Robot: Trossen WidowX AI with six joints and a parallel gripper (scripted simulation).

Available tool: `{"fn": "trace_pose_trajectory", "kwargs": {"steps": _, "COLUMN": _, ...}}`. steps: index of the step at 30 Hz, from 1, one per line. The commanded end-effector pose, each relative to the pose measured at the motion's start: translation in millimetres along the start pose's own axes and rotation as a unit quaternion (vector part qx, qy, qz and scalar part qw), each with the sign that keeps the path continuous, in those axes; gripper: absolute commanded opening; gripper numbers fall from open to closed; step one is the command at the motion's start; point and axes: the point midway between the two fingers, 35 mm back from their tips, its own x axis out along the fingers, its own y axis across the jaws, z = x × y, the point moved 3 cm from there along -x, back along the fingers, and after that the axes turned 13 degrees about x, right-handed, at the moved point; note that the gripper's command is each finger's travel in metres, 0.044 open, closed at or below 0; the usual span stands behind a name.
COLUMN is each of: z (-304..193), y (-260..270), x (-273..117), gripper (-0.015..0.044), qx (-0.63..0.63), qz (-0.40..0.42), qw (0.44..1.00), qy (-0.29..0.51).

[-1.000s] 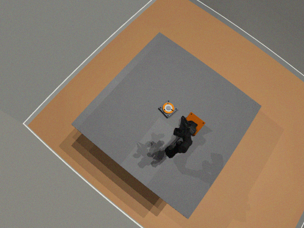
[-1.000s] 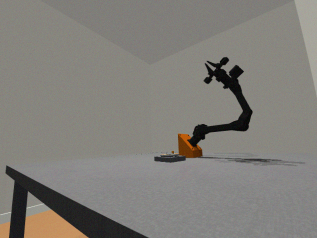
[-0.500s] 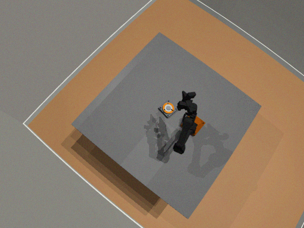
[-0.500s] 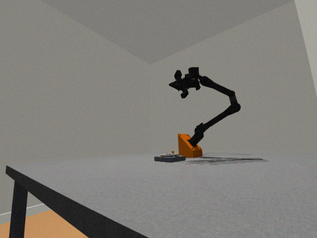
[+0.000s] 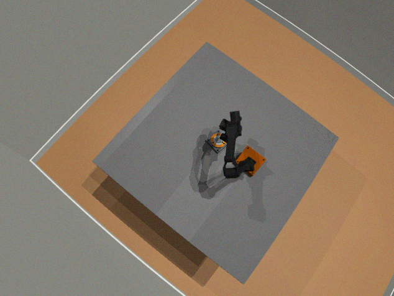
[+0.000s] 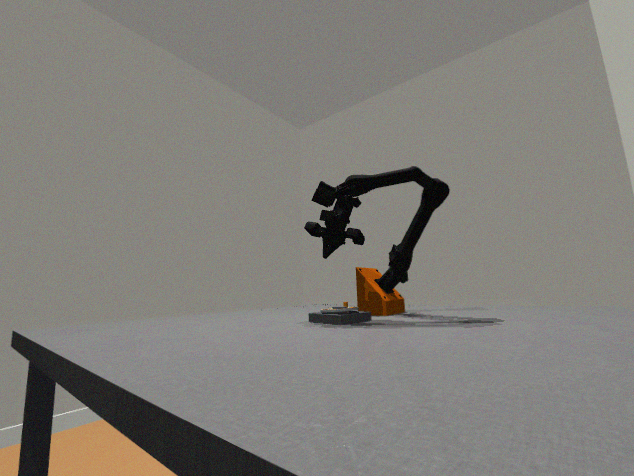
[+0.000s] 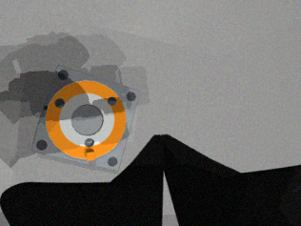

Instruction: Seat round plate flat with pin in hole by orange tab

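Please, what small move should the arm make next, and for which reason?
Probably lower the shut claw toward the round plate, aiming beside its orange tab to push it around. The claw hangs well above the base, holds nothing and touches nothing; the plate's holes show, but whether the pin is seated cannot be told.

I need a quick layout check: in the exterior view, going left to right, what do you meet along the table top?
Table leg → dark base carrying the round plate → orange mount. The shut pincer hangs high above the base.
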Motion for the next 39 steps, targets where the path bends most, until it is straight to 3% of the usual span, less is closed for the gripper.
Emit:
{"fn": "trace_pose_trajectory", "kwargs": {"steps": 1, "z": -32, "y": 19, "x": 50, "gripper": 0.0, "qx": 0.063, "qz": 0.059, "qw": 0.988, "qy": 0.127}}
{"fn": "trace_pose_trajectory", "kwargs": {"steps": 3, "z": -47, "y": 27, "x": 66, "gripper": 0.0, "qx": 0.088, "qz": 0.078, "qw": 0.976, "qy": 0.182}}
{"fn": "trace_pose_trajectory", "kwargs": {"steps": 9, "z": -49, "y": 27, "x": 72, "gripper": 0.0, "qx": 0.091, "qz": 0.08, "qw": 0.975, "qy": 0.189}}
{"fn": "trace_pose_trajectory", "kwargs": {"steps": 18, "z": -64, "y": 34, "x": 113, "gripper": 0.0, "qx": 0.091, "qz": 0.081, "qw": 0.975, "qy": 0.188}}
{"fn": "trace_pose_trajectory", "kwargs": {"steps": 39, "z": -72, "y": 53, "x": 108, "gripper": 0.0, "qx": 0.091, "qz": 0.082, "qw": 0.974, "qy": 0.189}}
